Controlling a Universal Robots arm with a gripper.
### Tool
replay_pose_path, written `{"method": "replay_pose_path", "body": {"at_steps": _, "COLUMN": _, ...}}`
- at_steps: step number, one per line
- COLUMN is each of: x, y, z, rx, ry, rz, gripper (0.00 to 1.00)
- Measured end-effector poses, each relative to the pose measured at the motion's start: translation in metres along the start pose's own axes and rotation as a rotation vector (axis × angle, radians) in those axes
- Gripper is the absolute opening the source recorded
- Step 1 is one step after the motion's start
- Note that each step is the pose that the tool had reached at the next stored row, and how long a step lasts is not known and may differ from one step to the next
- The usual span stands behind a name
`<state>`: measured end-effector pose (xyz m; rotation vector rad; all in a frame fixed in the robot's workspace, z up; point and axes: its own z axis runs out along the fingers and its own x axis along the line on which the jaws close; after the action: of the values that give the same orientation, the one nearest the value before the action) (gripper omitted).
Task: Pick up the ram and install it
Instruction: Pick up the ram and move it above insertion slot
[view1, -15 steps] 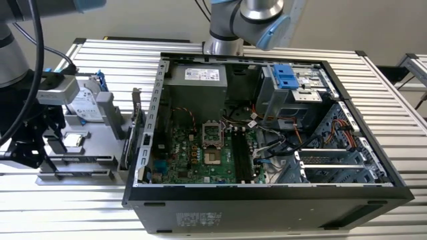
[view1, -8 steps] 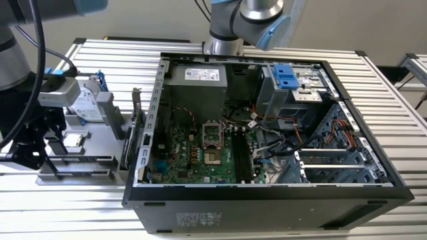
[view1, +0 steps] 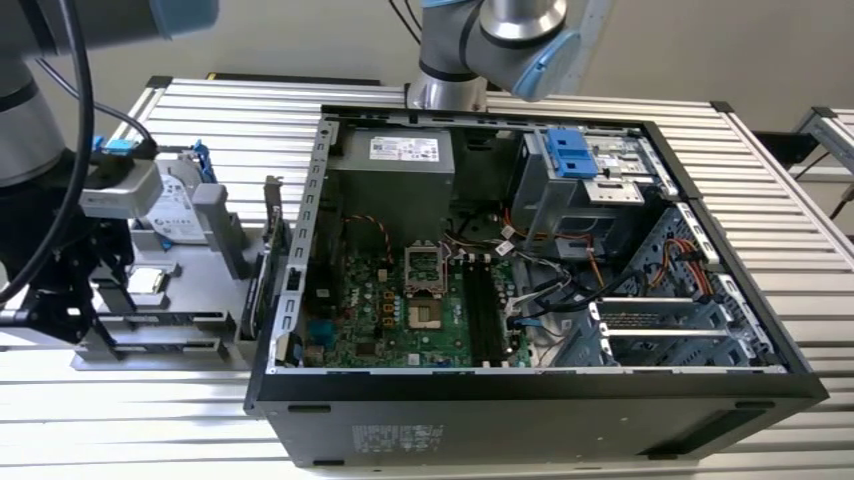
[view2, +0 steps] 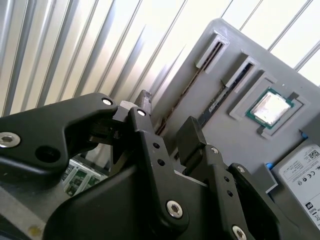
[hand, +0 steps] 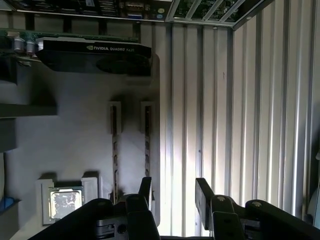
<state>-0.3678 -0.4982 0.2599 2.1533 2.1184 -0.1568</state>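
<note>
While poised above gray tray (hand: 75, 150), showed gripper (hand: 174, 192) parted, empty, and ram (hand: 147, 145) edge-up in 1 of 2 slots (hand: 115, 107), in line with 1 fingertip (hand: 145, 186). Pick-up approach, judged; called for centring jaws astride it.

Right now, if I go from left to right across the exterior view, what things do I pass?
processor chip → green motherboard → black memory slots → blue drive bracket
</note>
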Motion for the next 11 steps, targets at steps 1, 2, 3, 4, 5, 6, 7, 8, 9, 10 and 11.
{"method": "replay_pose_path", "body": {"at_steps": 1, "x": 0.0001, "y": 0.0, "z": 0.0004, "rx": 0.0001, "ry": -0.0011, "rz": 0.0, "gripper": 1.0}}
{"method": "replay_pose_path", "body": {"at_steps": 2, "x": 0.0002, "y": 0.0, "z": 0.0013, "rx": 0.0001, "ry": -0.0035, "rz": 0.0, "gripper": 1.0}}
{"method": "replay_pose_path", "body": {"at_steps": 3, "x": 0.0003, "y": -0.0001, "z": 0.0018, "rx": 0.0002, "ry": -0.0046, "rz": 0.0, "gripper": 1.0}}
{"method": "replay_pose_path", "body": {"at_steps": 4, "x": 0.0004, "y": 0.0, "z": 0.0024, "rx": 0.0002, "ry": -0.0051, "rz": 0.0, "gripper": 1.0}}
{"method": "replay_pose_path", "body": {"at_steps": 5, "x": 0.0005, "y": 0.0, "z": 0.0032, "rx": 0.0002, "ry": -0.0054, "rz": 0.0, "gripper": 1.0}}
{"method": "replay_pose_path", "body": {"at_steps": 6, "x": 0.0007, "y": -0.0001, "z": 0.0041, "rx": 0.0002, "ry": -0.0055, "rz": 0.0, "gripper": 1.0}}
{"method": "replay_pose_path", "body": {"at_steps": 7, "x": 0.001, "y": -0.0001, "z": 0.0048, "rx": 0.0001, "ry": -0.0055, "rz": 0.0, "gripper": 1.0}}
{"method": "replay_pose_path", "body": {"at_steps": 8, "x": 0.0011, "y": -0.0001, "z": 0.0055, "rx": -0.0001, "ry": -0.0054, "rz": -0.001, "gripper": 1.0}}
{"method": "replay_pose_path", "body": {"at_steps": 9, "x": 0.0013, "y": -0.0001, "z": 0.0064, "rx": -0.0002, "ry": -0.0054, "rz": -0.001, "gripper": 1.0}}
{"method": "replay_pose_path", "body": {"at_steps": 10, "x": 0.0015, "y": -0.0001, "z": 0.0073, "rx": -0.0003, "ry": -0.0054, "rz": -0.001, "gripper": 1.0}}
{"method": "replay_pose_path", "body": {"at_steps": 11, "x": 0.0017, "y": -0.0001, "z": 0.0084, "rx": -0.0003, "ry": -0.0053, "rz": -0.001, "gripper": 1.0}}
